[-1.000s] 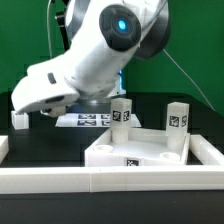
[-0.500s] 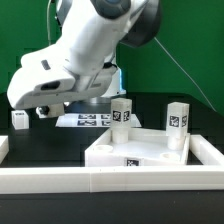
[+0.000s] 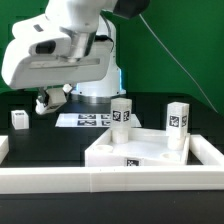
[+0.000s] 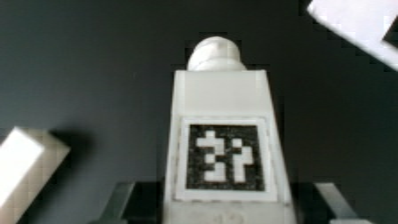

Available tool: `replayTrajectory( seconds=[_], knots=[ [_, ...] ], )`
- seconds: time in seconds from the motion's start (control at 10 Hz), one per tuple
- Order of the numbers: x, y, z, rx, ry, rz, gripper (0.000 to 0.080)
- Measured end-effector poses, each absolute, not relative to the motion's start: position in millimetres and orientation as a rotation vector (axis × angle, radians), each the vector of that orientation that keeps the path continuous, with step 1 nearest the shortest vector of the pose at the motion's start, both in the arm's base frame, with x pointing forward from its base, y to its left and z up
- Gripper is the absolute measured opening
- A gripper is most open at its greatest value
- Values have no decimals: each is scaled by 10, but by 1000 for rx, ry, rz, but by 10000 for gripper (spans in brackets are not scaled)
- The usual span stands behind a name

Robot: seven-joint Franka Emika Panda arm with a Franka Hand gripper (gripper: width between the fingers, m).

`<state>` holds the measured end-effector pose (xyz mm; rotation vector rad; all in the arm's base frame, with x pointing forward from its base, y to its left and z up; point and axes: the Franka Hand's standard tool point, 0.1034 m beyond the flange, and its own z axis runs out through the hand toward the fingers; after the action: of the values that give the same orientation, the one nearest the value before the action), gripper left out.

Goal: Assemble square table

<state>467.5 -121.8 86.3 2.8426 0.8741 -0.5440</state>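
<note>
Clamping leg (image 4: 222,120) in tool (image 4: 228,198), long axis pointing outward, rounded end foremost

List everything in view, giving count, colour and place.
table: one, black, under everything
tabletop: one, white, on the table at the exterior view's right
upright legs: two, white, tagged, at the tabletop's far corners
loose leg: one, white, on the table at the exterior view's left
held leg: one, white, tagged, gripped above the table
marker board: one, white with black tags, flat behind the tabletop
border wall: one, white, along the near edge
arm: one, white, exterior view's upper left
gripper: one, dark fingers, shut on the held leg
</note>
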Motion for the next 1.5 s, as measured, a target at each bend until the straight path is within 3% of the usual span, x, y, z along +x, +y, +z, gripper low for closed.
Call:
replayTrajectory(
  seconds=[0.2, 0.6, 0.8, 1.1, 1.5],
  knots=[
    [4724, -1266, 901, 2887, 891, -360, 290],
    [5207, -1120, 1165, 2942, 758, 51, 290],
    [5305, -1143, 1155, 2880, 779, 235, 290],
    [5234, -1416, 1204, 2806, 789, 352, 290],
    [5731, -988, 1485, 2972, 611, 378, 290]
  ],
)
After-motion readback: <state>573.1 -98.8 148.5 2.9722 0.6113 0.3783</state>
